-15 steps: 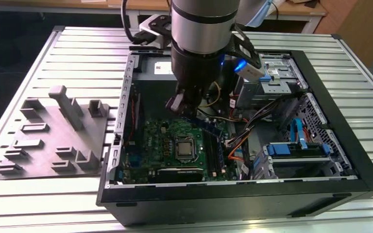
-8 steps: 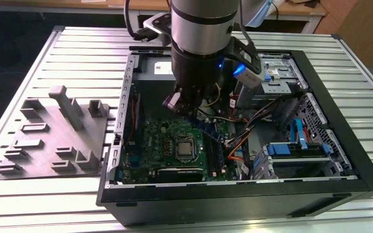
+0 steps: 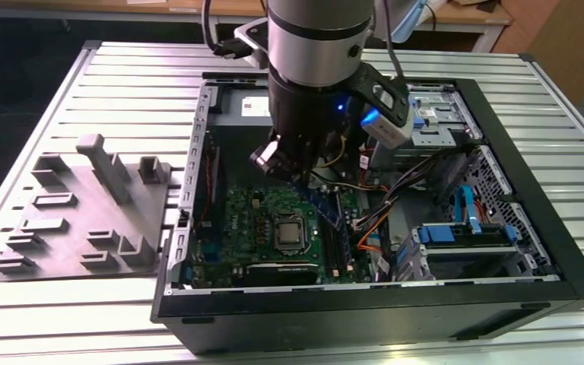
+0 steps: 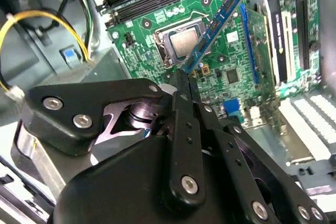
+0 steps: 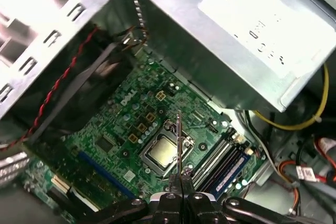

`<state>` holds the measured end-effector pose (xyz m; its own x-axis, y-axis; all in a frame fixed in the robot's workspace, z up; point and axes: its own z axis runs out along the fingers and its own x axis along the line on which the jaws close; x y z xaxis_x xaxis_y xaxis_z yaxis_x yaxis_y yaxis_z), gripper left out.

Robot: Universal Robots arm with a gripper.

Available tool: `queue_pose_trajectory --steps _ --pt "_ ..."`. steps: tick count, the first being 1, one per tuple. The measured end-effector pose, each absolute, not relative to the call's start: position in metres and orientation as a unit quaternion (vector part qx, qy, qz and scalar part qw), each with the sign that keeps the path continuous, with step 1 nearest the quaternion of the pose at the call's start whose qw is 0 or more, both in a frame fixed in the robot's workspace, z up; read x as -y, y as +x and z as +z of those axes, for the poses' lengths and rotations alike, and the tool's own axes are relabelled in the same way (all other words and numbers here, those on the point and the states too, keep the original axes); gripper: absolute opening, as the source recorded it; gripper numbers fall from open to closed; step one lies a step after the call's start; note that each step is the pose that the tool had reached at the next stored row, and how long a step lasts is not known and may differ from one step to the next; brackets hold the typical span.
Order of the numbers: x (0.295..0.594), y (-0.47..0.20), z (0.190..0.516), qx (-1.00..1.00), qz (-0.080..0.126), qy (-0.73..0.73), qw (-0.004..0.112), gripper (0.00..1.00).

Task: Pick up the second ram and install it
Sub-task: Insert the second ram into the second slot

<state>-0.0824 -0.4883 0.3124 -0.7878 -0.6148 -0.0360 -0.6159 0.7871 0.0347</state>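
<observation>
Holding ram (image 4: 216,24) by one end in closed tool (image 4: 184,80) above board (image 4: 139,32); probably light, stiff, brittle; best gripped by edges.

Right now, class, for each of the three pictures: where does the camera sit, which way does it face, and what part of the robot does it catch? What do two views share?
Exterior view: off the arm, high up, looking down on the open computer case on the slatted table; the arm shows.
Second wrist view: on the wrist, looking past the gripper, shut on the second ram, at the green board.
First wrist view: on the wrist, facing the board, ram edge-on.
Shared: both wrist views show the processor socket.
</observation>
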Motion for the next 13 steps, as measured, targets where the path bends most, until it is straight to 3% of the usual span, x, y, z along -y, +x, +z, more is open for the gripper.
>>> queue_pose_trajectory --steps 13 --pt "0.4883 -0.0824 0.3104 -0.977 0.021 -0.212 0.014 0.12"
